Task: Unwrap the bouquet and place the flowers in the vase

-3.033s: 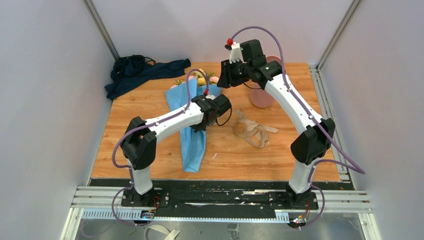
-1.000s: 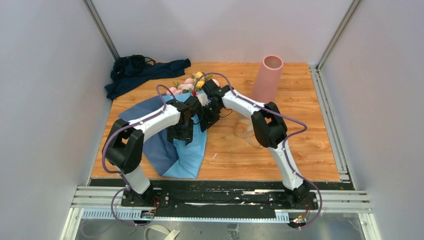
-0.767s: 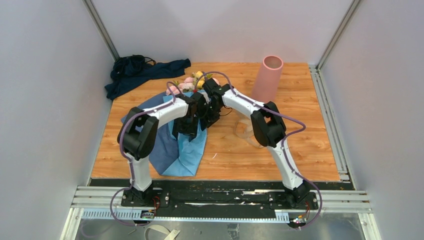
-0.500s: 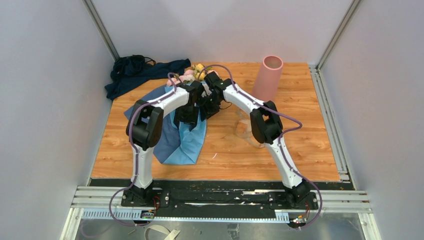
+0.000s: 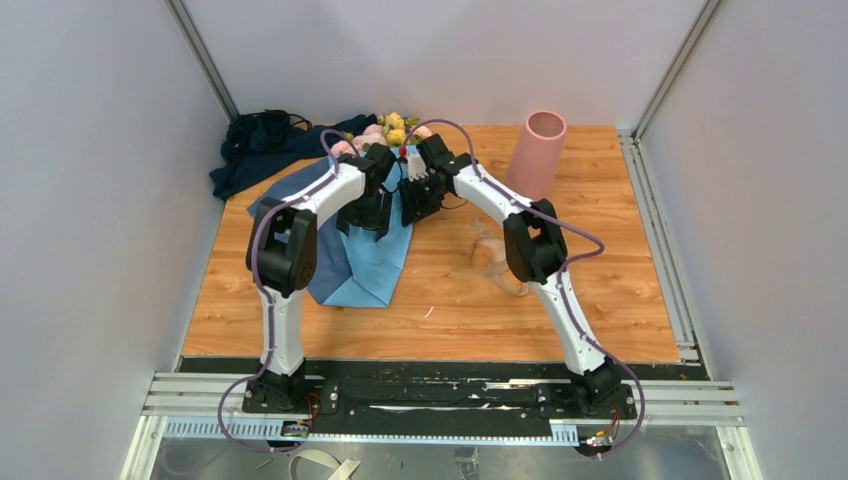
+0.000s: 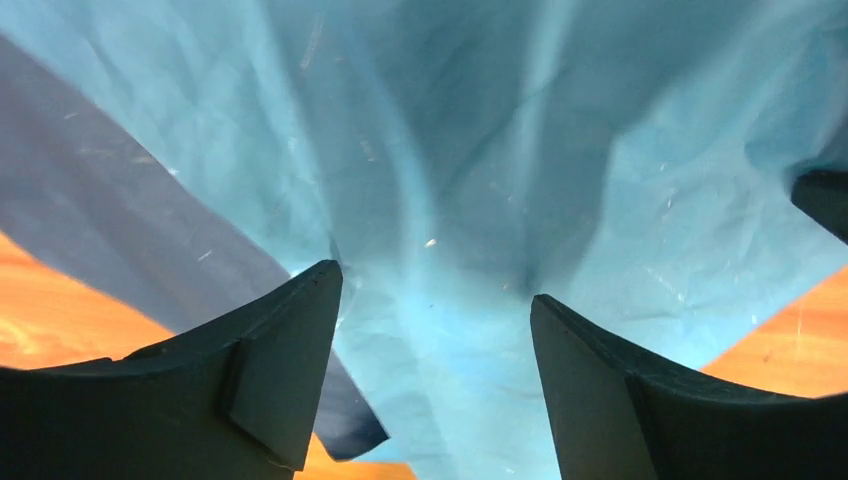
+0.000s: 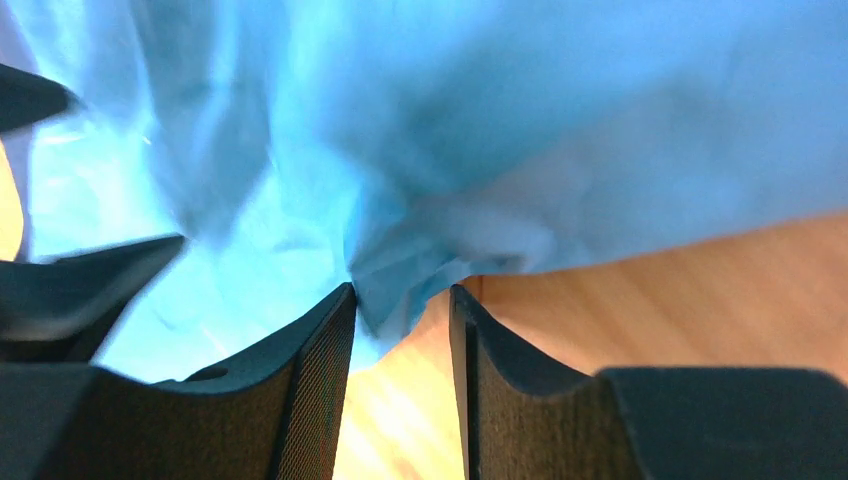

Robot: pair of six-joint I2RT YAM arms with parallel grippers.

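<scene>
the bouquet lies at the far middle of the orange-brown wood-grain table, its blooms pointing away from the arms. the flowers – small rounded pink and yellow rose-like heads – bunch at the far end, near the heap of dark navy cloth on the far left. the blue paper wrap still covers the stems. it is thin, matte and creased, a lighter sky blue on the right and a duller slate blue on the left, narrowing toward the near side. the tan raffia ribbon lies loose on the wood to the right, partly hidden by the right arm. the tall plain matte pink cylinder vase stands upright at the far right, well apart from the bouquet.

the left gripper has its smooth black fingers spread wide over the crumpled paper. the right gripper has its ribbed pads drawn near together – a puckered fold of the wrap's edge lies at the narrow gap, with bare wood showing below.
</scene>
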